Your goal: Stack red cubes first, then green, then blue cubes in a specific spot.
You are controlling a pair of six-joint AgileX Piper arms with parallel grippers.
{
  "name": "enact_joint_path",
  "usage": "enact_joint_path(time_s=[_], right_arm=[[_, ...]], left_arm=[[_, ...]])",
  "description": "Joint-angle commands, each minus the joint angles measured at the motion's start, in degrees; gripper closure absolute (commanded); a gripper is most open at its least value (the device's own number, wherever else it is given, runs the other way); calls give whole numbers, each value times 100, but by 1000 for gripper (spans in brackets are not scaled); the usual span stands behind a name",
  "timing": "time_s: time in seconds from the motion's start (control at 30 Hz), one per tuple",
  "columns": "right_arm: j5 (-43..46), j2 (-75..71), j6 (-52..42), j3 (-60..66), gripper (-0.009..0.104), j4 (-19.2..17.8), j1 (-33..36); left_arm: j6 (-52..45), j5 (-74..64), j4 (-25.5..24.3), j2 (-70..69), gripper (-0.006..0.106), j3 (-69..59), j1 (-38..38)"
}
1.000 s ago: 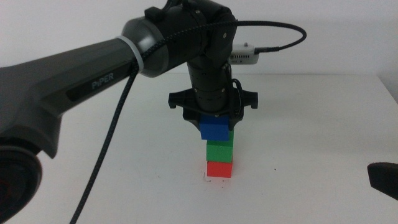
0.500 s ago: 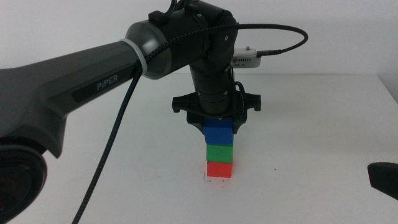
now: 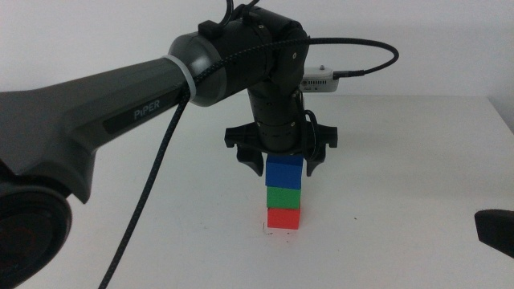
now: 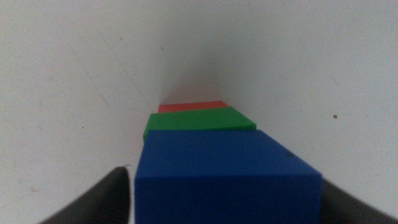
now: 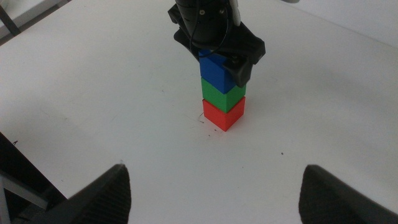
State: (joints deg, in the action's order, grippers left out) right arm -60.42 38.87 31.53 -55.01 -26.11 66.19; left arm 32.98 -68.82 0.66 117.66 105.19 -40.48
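Left claw (image 3: pixel 284 166) sits right over the stack, jaws spread wide either side of the blue cube (image 3: pixel 284 172) and not gripping it. Blue rests on the green cube (image 3: pixel 283 197), green on the red cube (image 3: pixel 283 217), all on the white bench (image 3: pixel 401 160). Right claw (image 5: pixel 214 186) waits nearby, spread wide too.

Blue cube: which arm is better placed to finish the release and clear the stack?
Left. Its gripper straddles the blue cube atop green and red; the right gripper sits well back.
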Motion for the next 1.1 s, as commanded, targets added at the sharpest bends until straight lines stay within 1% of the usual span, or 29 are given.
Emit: enact_joint_path(time_s=[0.0,0.03,0.17,0.33,0.43,0.5,0.57,0.63,0.73,0.97,1.03,1.07], right_arm=[[40,-22,-11,11,2,-43,25],[40,-22,-11,11,2,-43,25],[40,-22,-11,11,2,-43,25],[40,-22,-11,11,2,-43,25],[40,-22,-11,11,2,-43,25],[40,-22,-11,11,2,-43,25],[40,-22,-11,11,2,-43,25],[40,-22,-11,11,2,-43,25],[40,-22,-11,11,2,-43,25],[40,-22,-11,11,2,-43,25],[40,-22,-11,11,2,-43,25],[40,-22,-11,11,2,-43,25]], left_arm=[[-22,52,48,-6,11,1,-12],[-22,52,48,-20,7,1,-12],[-22,-49,-66,-249,7,1,-12],[-169,-115,-401,-1039,7,1,-12],[-218,-115,-689,-1716,7,1,-12],[-793,-115,-897,-2268,7,1,-12],[-1440,-115,-1308,-2823,7,-30,-12],[-1677,-115,-1644,-3321,7,-227,19],[-2022,-115,-1754,-4165,7,-856,319],[-2132,-115,-1837,-6335,7,-3237,1624],[-2175,547,-1838,-6840,7,-3820,1941],[-2233,964,-1724,-7122,7,-4163,2161]])
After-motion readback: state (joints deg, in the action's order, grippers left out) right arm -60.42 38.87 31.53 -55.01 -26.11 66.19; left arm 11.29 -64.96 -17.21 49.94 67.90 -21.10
